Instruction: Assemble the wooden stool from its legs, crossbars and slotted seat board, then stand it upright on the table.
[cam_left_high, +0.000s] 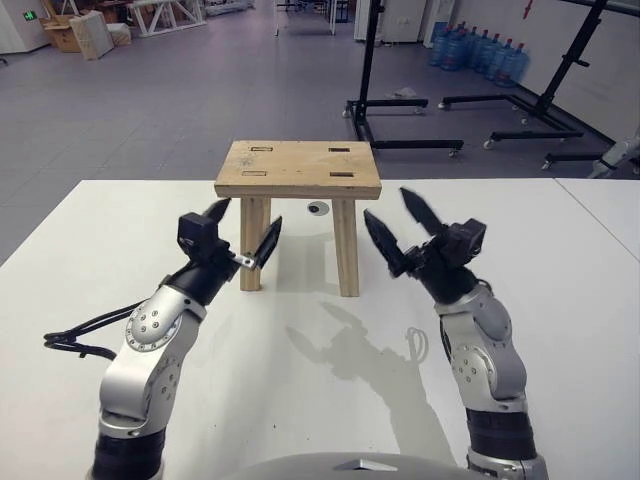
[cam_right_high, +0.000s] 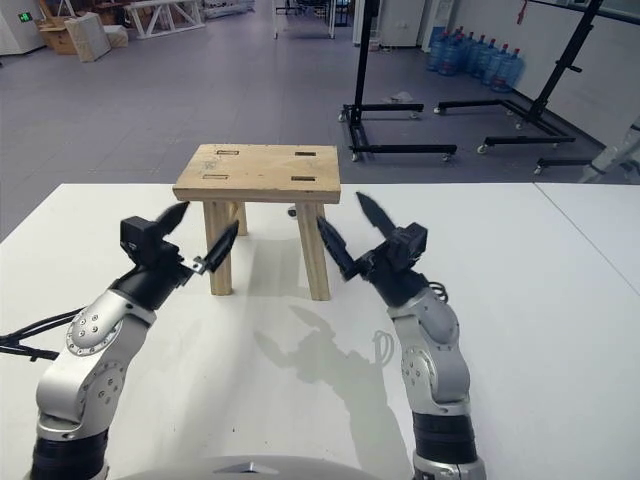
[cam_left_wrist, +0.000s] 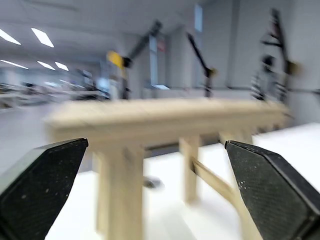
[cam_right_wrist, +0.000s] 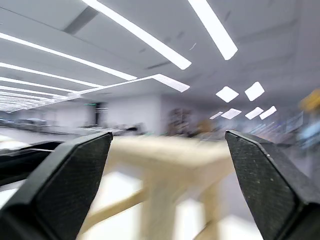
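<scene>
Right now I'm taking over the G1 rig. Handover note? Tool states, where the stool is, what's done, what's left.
Left tool: open, empty, close by the stool's near left leg; I can't tell whether it touches.
Right tool: open, empty, beside the near right leg, apart from it.
Stool: assembled, upright on the white table, slotted seat board on top.
Done: assembly and standing, as far as visible.
Left: probably just draw both arms clear without nudging the legs.

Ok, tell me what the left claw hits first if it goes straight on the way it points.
Most likely the stool's near left leg, just under the seat board; the open left claw points at it from close by, though depth is unclear.
</scene>
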